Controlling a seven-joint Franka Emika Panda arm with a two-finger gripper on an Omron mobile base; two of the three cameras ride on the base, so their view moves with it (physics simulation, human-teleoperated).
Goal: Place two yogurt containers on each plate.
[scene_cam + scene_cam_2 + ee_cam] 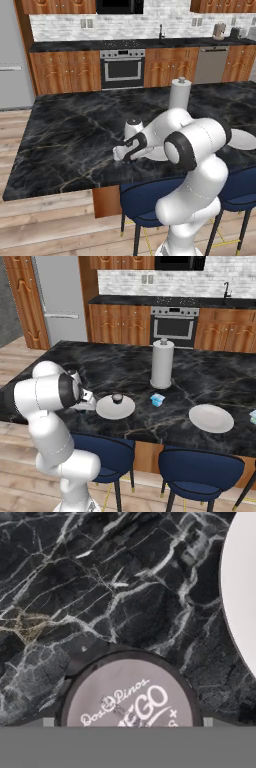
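A dark round yogurt container (130,698) with a pale printed lid sits on the black marble counter, directly below my hand in the hand view. My gripper (120,151) hangs low over the counter's front edge, open, its jaws straddling this cup. Just to the right lies a white plate (107,408) carrying another dark yogurt container (117,398); its rim (240,587) shows in the hand view. A light blue yogurt container (158,400) stands between that plate and the second, bare plate (211,418). Another light blue one (253,416) sits at the far right edge.
A tall white paper-towel roll (162,363) stands upright behind the plates, mid-counter. Blue stools (197,468) are tucked under the counter's front edge. Bare marble (70,135) stretches left of the gripper. An oven and wooden cabinets line the far wall.
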